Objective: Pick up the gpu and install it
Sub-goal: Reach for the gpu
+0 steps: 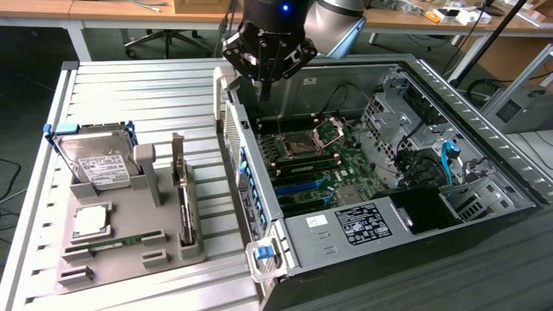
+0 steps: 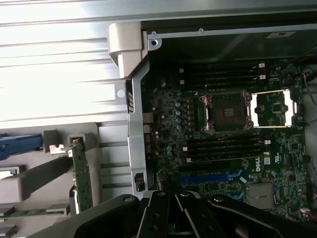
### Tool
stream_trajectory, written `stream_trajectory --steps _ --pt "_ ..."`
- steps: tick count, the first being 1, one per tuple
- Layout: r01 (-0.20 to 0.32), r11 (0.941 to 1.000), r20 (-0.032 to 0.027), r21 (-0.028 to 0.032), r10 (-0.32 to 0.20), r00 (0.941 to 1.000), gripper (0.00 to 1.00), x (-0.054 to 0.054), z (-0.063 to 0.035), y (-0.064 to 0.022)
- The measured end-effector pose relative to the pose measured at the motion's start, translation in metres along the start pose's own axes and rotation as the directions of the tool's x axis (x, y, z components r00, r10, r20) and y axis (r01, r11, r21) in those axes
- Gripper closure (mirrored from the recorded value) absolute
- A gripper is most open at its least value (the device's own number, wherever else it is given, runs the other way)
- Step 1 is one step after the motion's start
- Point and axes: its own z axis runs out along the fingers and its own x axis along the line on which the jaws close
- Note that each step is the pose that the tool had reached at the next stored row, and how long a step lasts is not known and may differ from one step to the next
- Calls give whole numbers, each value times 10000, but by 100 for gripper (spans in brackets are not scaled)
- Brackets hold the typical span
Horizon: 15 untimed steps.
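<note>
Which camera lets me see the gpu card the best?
The exterior view. There the gpu stands on edge in the grey holder, and its whole length shows, metal bracket included. The wrist view catches the gpu from above, edge-on, with one end hidden.

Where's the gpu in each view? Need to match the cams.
Exterior view: gpu stands on edge in the grey holder, to the exterior view's left of the open case.
Wrist view: gpu on edge in the same holder, a gap from the case wall.
Shared landmark: the CPU socket.
</note>
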Motion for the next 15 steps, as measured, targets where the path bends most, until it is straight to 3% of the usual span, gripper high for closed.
stream_trajectory --steps 15 --pt "0 10000 0 0 0 10000 89 63 -2 -5"
